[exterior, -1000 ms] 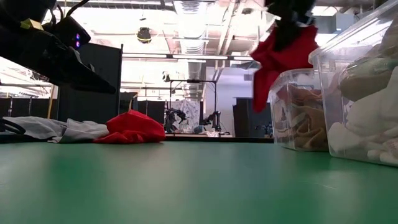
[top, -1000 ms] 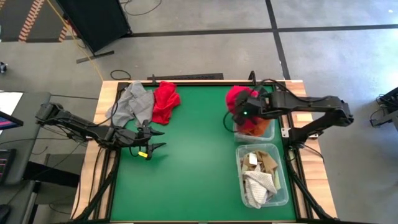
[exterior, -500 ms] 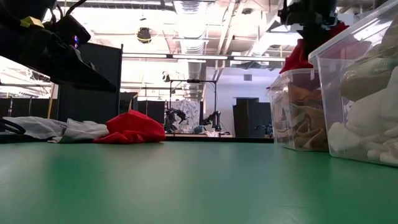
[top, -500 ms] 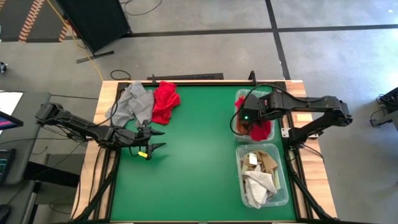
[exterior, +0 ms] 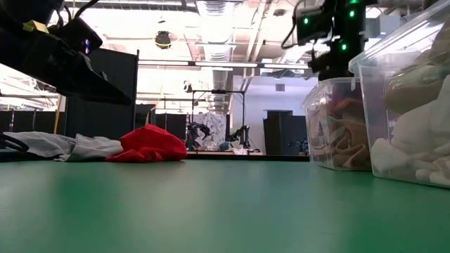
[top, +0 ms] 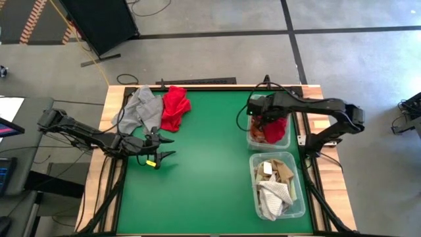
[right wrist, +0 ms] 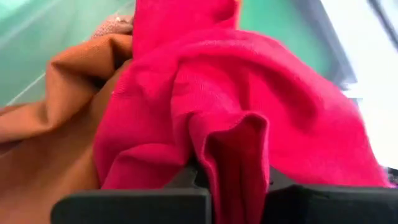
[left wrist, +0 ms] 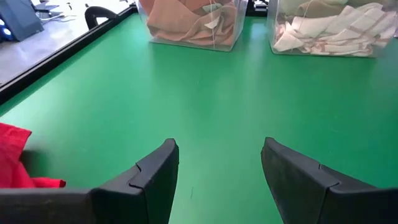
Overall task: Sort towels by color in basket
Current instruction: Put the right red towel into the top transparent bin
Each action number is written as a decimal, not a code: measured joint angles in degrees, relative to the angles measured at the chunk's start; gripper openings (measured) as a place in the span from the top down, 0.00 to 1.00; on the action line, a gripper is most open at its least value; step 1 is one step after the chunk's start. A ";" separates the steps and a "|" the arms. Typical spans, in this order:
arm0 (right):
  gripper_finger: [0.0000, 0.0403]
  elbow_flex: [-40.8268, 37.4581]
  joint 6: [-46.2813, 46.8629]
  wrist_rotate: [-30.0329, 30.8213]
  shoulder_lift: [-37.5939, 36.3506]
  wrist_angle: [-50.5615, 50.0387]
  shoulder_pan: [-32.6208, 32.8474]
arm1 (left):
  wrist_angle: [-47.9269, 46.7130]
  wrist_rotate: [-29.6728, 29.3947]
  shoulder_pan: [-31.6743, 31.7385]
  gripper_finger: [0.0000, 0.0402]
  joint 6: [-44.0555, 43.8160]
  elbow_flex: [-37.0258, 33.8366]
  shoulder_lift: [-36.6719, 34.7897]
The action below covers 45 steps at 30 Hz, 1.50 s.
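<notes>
We looked past the left gripper (left wrist: 217,174), its two dark fingers (left wrist: 155,180) standing well apart with nothing between them, above the green table (left wrist: 211,93). Across the table stood two clear bins: one (left wrist: 189,25) held orange and tan towels (left wrist: 180,15), the other (left wrist: 333,28) held white checked towels (left wrist: 329,31). A red towel (left wrist: 15,158) lay beside the fingers.

two bins (top: 268,125), two loose towels (top: 175,107)
</notes>
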 joint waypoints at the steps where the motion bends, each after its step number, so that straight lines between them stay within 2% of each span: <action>1: 0.89 -1.06 -0.50 -0.69 0.00 1.27 -0.78 | -0.20 0.00 0.00 0.46 0.00 0.00 0.00; 13: 0.89 -14.56 -4.60 -10.99 -0.05 17.35 -5.65 | -0.70 0.02 0.00 0.46 0.24 0.00 0.00; 20: 0.88 -16.27 -4.94 -13.21 -0.07 19.57 -5.62 | -0.68 0.02 0.02 0.46 0.17 0.00 0.02; 24: 0.83 -16.27 -4.67 -13.34 -0.24 19.55 -4.65 | -0.68 0.02 0.02 0.46 0.13 0.00 0.00; 30: 0.70 -14.24 -4.68 -13.84 -0.18 17.22 -3.11 | -0.68 0.00 0.00 0.46 0.04 0.00 0.00; 39: 0.46 -5.27 -4.67 -13.71 -0.15 8.22 -0.95 | -0.68 0.00 0.02 0.46 0.02 0.00 0.00; 45: 0.41 1.47 -4.67 -13.41 -0.17 4.10 0.96 | -0.68 0.01 0.02 0.46 -0.04 0.00 0.00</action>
